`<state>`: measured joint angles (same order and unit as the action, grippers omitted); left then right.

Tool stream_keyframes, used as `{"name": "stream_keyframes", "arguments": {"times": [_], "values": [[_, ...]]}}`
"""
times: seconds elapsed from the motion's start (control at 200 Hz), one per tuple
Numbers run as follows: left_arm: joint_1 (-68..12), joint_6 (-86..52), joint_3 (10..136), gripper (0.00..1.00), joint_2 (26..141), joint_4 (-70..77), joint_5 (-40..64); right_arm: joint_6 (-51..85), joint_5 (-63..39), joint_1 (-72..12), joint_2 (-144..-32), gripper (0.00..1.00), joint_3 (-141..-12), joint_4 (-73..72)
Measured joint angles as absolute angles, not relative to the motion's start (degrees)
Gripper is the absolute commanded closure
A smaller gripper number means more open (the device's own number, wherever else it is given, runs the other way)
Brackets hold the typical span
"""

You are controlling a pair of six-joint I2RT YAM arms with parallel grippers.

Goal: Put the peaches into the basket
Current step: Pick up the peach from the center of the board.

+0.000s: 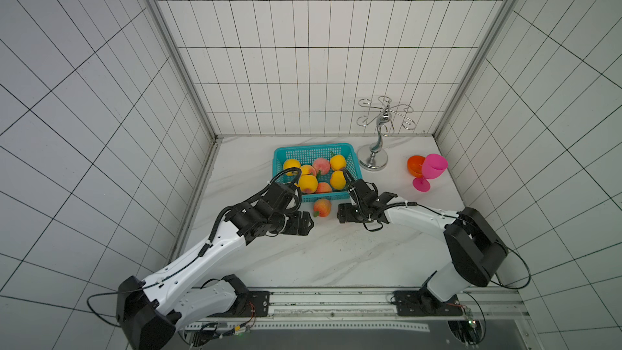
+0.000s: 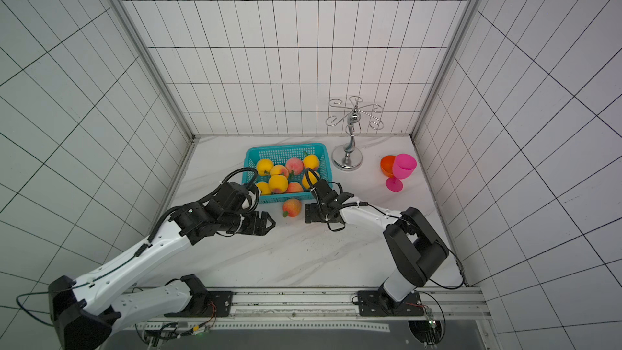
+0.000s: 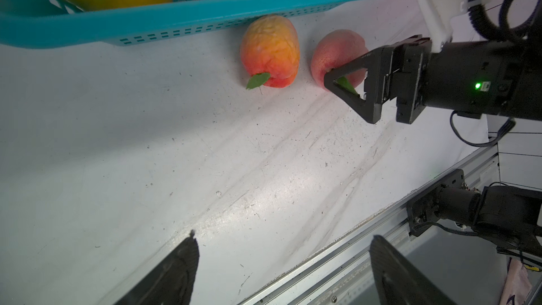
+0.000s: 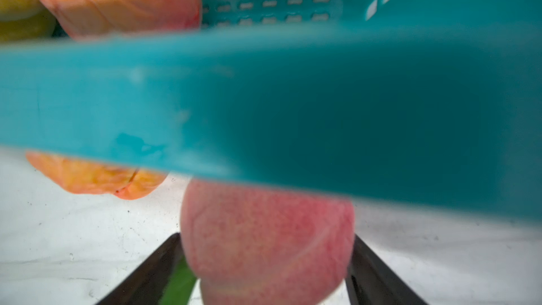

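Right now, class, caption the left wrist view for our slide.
Right gripper straddling a pink peach, orange peach beside it, by the basket.

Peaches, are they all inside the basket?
No, a wrinkled peach and a pink peach lie on the table outside the basket.

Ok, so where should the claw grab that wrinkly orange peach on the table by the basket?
Around its fat middle, I'd say, coming down from above with the open left claw beside it. The wrinkly peach lies on its side, leaf end pointing away from the basket, so its two long sides are clear to squeeze. The right claw is open around the pink peach.
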<state>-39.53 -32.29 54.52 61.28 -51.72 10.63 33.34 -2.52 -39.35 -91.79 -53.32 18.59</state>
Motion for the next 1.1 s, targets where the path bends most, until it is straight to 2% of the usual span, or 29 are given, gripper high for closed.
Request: {"name": "stream_keyframes", "arguments": {"times": [0.27,0.665,1.099], "values": [[-38.7,-32.3,54.3,0.11,60.3,-51.7,10.8,33.2,-3.0,-39.4,-91.8,0.28,-53.4,18.0],[-37.9,-31.6,54.2,0.11,59.5,-51.6,11.0,33.1,-2.3,-40.2,-89.4,0.28,-53.4,19.7],[-37.7,-31.4,54.1,0.11,57.8,-51.6,11.0,34.2,1.5,-48.0,-82.0,0.29,-53.3,26.2]]}}
